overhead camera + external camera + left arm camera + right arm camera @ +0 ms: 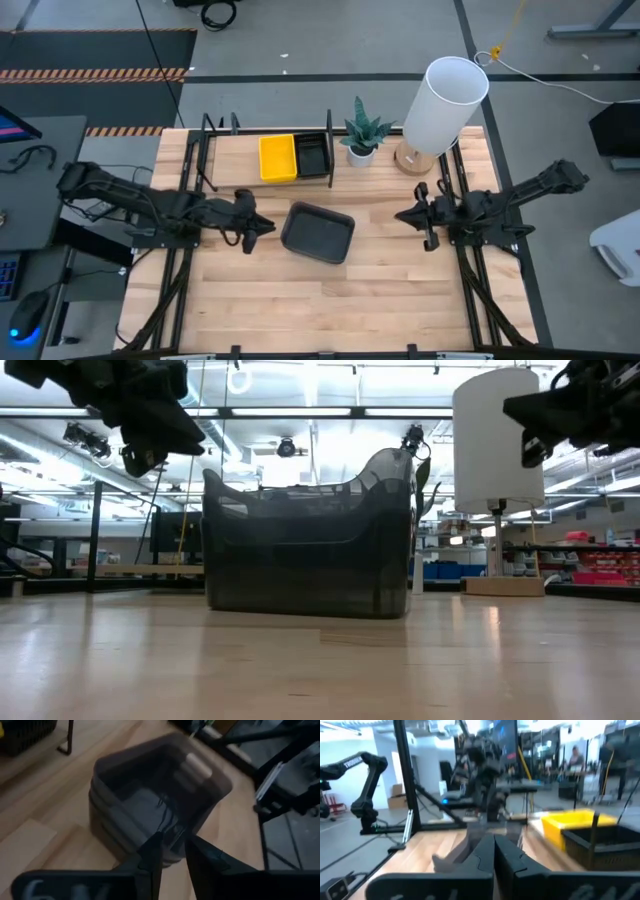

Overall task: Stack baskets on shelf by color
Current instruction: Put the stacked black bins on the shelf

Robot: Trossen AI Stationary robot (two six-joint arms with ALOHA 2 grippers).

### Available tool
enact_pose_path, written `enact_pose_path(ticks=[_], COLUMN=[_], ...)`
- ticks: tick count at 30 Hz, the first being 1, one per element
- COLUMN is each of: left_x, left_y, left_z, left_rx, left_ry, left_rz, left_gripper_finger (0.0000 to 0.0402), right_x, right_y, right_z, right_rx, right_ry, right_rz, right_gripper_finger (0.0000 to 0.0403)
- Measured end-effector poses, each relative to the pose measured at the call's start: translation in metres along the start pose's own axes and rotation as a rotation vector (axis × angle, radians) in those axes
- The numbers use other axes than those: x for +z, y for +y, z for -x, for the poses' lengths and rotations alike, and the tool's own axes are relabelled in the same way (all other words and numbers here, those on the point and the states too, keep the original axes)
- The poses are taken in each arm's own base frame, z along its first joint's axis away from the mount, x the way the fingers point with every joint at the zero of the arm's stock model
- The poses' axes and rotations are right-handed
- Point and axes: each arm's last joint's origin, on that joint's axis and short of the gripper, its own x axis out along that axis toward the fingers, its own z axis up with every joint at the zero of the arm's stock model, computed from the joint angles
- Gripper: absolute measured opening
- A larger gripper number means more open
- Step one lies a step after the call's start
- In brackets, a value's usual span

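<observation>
High view: we are seeing the grey baskets (318, 232) nested mid-tabletop; yellow baskets (277, 158) and black baskets (312, 154) sitting on the shelf (225, 150) along the far edge.

Left wrist view: left gripper (172, 851) is hovering nearly closed, empty, beside grey stack.

Right wrist view: right gripper (494, 851) is waiting closed, empty.

We are judging next: grasp grey rim, carry to shelf.

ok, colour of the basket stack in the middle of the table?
Smoky grey, translucent: the grey basket stack sits off the shelf, clearest in the high view.
</observation>
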Motion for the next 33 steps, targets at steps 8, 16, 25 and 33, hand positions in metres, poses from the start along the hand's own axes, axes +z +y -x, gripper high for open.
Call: enact_pose_path(ticks=[8,16,25,33], left_x=[0.004,0.010,0.017,0.034], left_y=[-0.008,-0.007,0.003,0.001], left_z=[-0.013,-0.028,-0.068,-0.107], left_rx=[0.061,0.123,0.215,0.342], left_ry=[0.075,0.077,0.184,0.391], left_rz=[-0.020,0.002,0.064,-0.023], left_gripper_finger=[0.0140,0.0198,0.0218,0.0217], right_x=[0.009,0.014,0.014,0.015], right_y=[-0.004,-0.006,-0.006,-0.006], right_z=[0.014,0.026,0.025,0.026], right_rx=[-0.002,0.000,0.000,0.000], right_ry=[-0.067,-0.127,-0.133,-0.138], right_rz=[0.056,0.038,0.036,0.035], right_gripper_finger=[0.0004,0.0007,0.0016,0.0016])
